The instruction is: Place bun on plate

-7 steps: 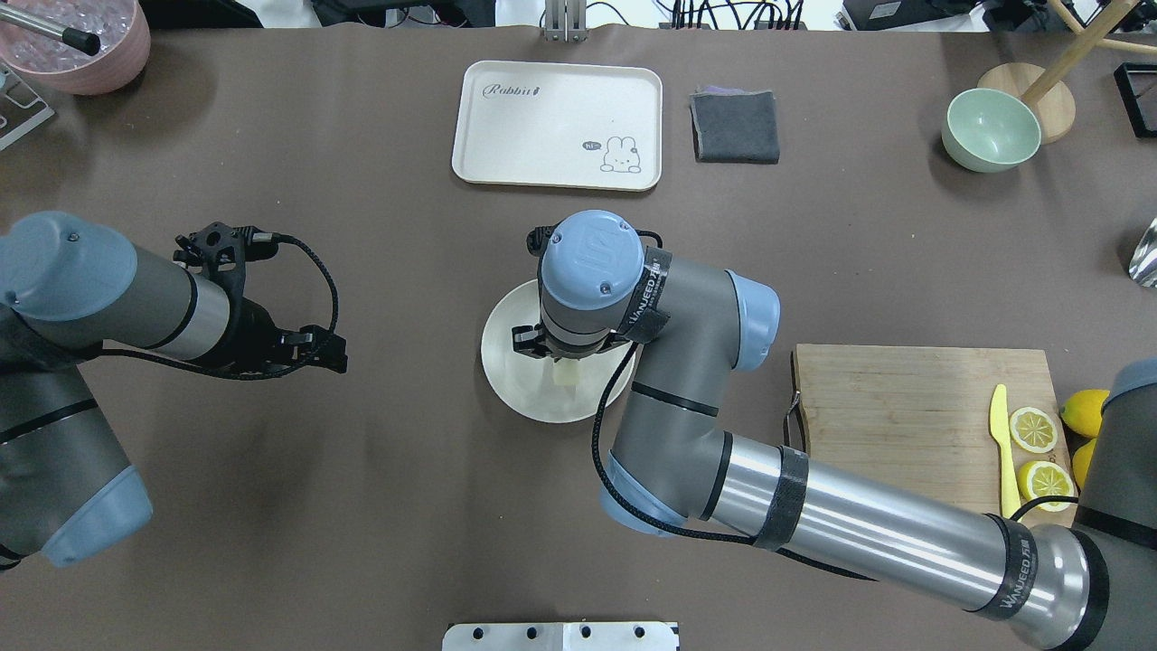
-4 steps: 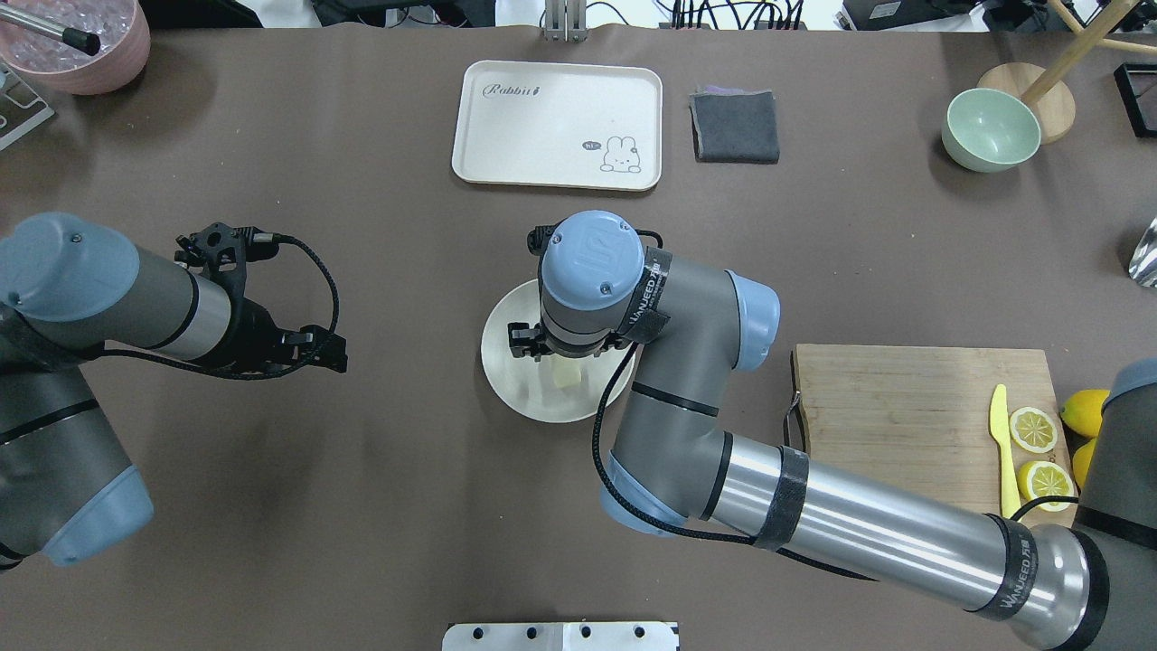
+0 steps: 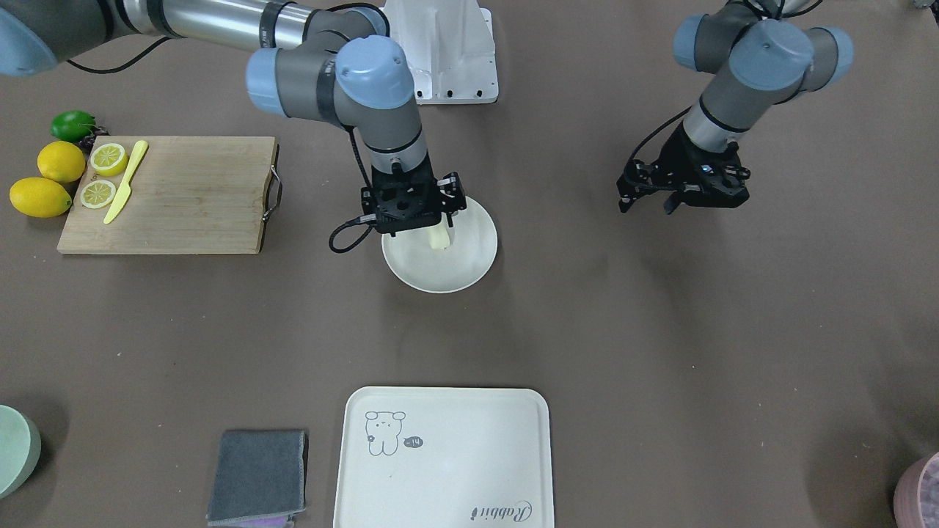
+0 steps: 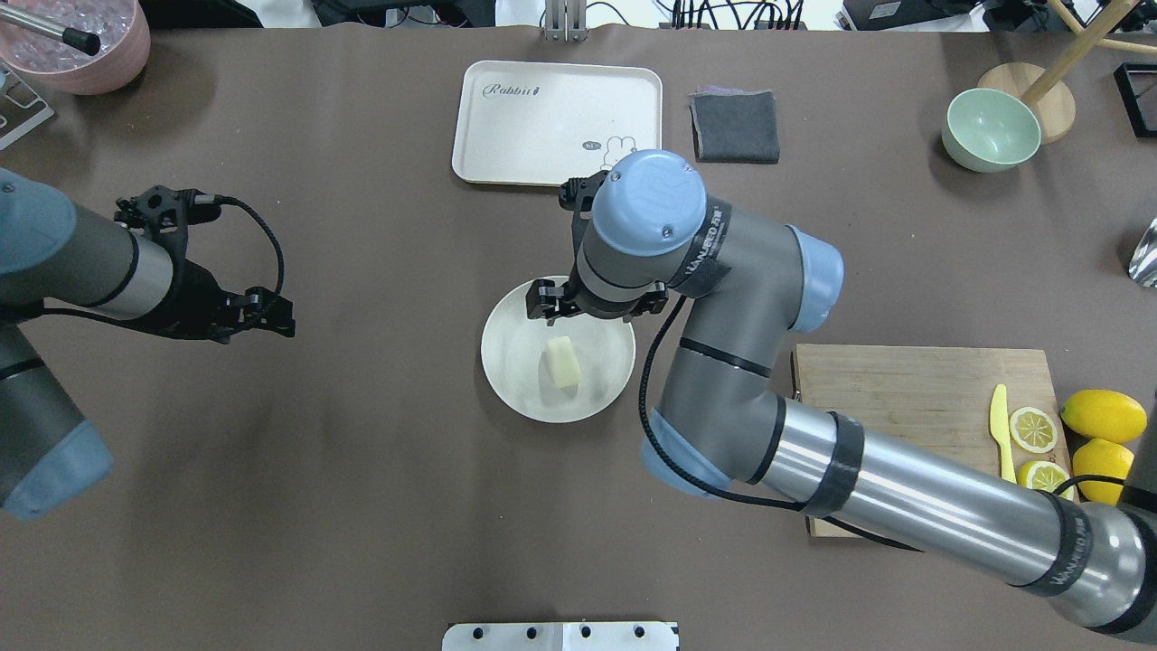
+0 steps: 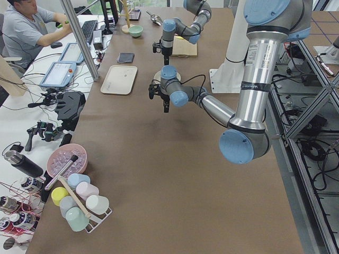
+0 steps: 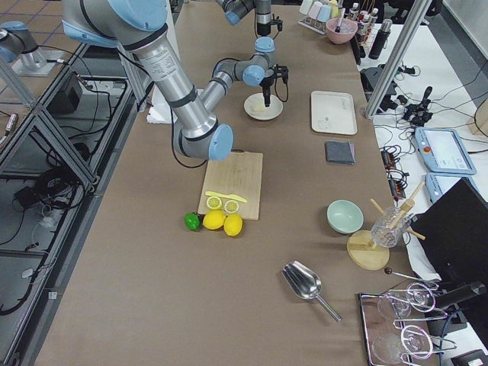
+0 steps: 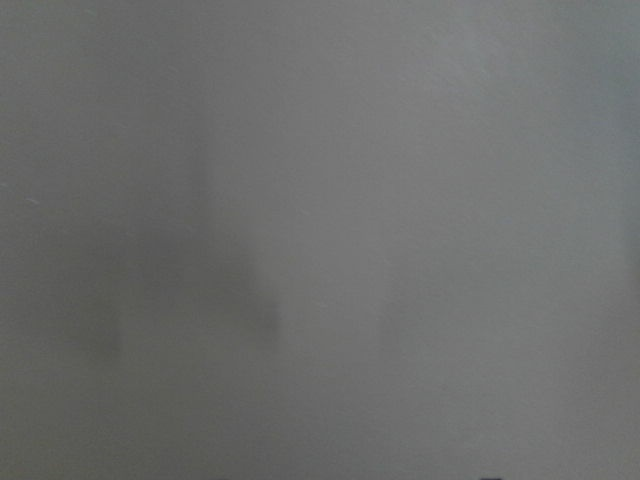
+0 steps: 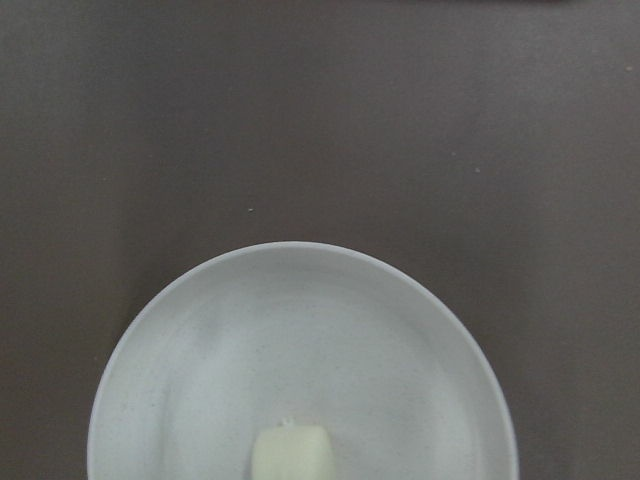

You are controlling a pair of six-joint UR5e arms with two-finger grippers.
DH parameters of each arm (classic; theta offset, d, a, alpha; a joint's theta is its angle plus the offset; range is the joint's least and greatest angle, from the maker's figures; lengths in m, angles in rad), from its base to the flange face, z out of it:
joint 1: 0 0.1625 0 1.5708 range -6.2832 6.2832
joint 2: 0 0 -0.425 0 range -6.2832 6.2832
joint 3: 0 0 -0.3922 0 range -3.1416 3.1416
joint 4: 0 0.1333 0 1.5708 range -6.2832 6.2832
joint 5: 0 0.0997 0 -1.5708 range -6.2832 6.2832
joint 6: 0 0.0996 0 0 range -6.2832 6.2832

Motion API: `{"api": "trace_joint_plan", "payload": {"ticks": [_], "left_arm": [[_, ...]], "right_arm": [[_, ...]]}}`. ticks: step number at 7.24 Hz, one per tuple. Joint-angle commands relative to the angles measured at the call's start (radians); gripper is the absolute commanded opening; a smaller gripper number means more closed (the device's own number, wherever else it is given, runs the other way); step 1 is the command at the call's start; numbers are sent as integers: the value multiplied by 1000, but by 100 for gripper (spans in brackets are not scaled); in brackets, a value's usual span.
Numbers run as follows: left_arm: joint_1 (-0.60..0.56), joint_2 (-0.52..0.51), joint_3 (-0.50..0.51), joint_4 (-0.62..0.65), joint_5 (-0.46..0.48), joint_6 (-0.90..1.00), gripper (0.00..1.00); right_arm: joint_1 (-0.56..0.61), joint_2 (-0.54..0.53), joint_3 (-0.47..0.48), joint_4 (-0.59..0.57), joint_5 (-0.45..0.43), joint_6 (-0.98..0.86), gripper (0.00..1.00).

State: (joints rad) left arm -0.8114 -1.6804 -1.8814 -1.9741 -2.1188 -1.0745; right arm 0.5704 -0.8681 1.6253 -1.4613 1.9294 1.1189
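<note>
The bun [image 4: 561,362], a small pale cream oblong, lies free on the round off-white plate [image 4: 511,380] at the table's middle. It also shows on the plate [image 3: 469,275] in the front view as the bun [image 3: 440,237], and at the bottom of the right wrist view as the bun [image 8: 291,452] on the plate [image 8: 180,380]. My right gripper [image 4: 597,312] hangs over the plate's far rim, open and holding nothing; its fingers are hidden under the wrist. My left gripper [image 3: 645,207] hovers open and empty well to the left, as the left gripper [image 4: 271,316] shows overhead.
Behind the plate lie a cream tray [image 4: 558,124] and a folded grey cloth [image 4: 735,127]. A mint bowl [image 4: 991,129] stands at the far right. The wooden board [image 4: 913,425] carries a yellow knife and lemon slices, with whole lemons [image 4: 1103,416] beside it. A pink bowl [image 4: 86,50] sits far left.
My right gripper has let go of the bun, risen, and shifted toward the tray; the bun now lies uncovered on the plate. The left arm has drawn back to the left.
</note>
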Motion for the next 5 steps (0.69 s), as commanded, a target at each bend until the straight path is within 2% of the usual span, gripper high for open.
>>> {"api": "trace_joint_plan", "payload": {"ticks": [1, 2, 3, 4, 5], "left_arm": [[-221, 140, 10, 11, -140, 391, 87], [-368, 180, 5, 73, -267, 624, 96], [-505, 220, 1, 172, -297, 839, 97], [-603, 255, 2, 257, -302, 1017, 97], [-650, 270, 30, 323, -299, 1115, 97]], "right_arm": [[173, -278, 192, -2, 148, -249, 100], [298, -378, 215, -2, 242, -441, 100], [418, -478, 211, -1, 297, -644, 100], [537, -580, 196, -2, 315, -899, 100], [636, -674, 180, 1, 344, -1062, 100]]}}
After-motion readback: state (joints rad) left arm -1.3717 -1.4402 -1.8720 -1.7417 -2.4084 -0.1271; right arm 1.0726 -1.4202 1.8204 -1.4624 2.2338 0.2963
